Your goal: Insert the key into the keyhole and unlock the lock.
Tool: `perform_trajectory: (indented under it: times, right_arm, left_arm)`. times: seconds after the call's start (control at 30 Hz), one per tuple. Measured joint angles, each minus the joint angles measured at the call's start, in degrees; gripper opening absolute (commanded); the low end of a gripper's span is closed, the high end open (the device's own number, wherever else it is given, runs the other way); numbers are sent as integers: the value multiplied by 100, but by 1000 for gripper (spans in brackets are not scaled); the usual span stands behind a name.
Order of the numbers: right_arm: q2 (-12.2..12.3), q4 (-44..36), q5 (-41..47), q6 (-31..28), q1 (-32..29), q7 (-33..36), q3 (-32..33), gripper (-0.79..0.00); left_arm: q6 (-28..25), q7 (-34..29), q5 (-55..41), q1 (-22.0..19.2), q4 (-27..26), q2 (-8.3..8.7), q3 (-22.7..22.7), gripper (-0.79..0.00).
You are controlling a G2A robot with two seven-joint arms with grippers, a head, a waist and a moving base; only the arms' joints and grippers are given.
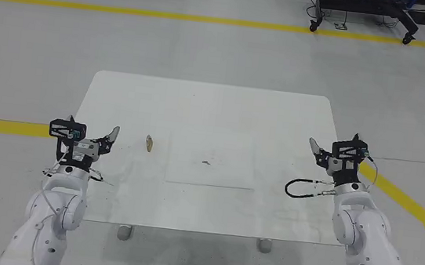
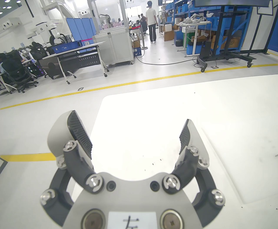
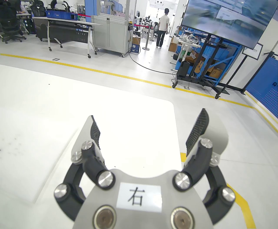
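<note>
While left claw (image 2: 130, 122) at the counter's (image 1: 200, 99) left edge and right claw (image 3: 148, 117) at its right edge both sit spread and empty, a brassy piece (image 1: 149, 143) lies between left edge and mat (image 1: 234, 147), and a grey speck (image 1: 207, 163) lies on the mat mid-counter. Too small to tell lock from key. Likely rigid, slick metal: pinch key's bow, clamp lock's body.

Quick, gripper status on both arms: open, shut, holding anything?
Left grey black-padded gripper: open, holding nothing.
Right grey black-padded gripper: open, holding nothing.
</note>
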Motion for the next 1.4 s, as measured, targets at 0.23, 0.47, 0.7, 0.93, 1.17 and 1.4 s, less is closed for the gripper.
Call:
perform_trajectory:
  times: [0.23,0.47,0.7,0.93,1.17,1.4]
  right_arm:
    - [-23,-238,-1122,26,335,532,-581,0]
    - [-26,-238,-1168,-16,383,590,-653,0]
    - [-26,-238,-1168,-16,383,589,-653,0]
    - [-15,-117,-1869,-882,879,1057,-1150,0]
    - [-156,722,-1397,-1729,1821,1351,-2080,0]
    - [-336,1534,-1337,-2348,2612,1223,-3067,0]
  left_arm:
    - [0,0,0,0,0,0,0,0]
    - [0,0,0,0,0,0,0,0]
    - [0,0,0,0,0,0,0,0]
    - [0,0,0,0,0,0,0,0]
    - [0,0,0,0,0,0,0,0]
    - [0,0,0,0,0,0,0,0]
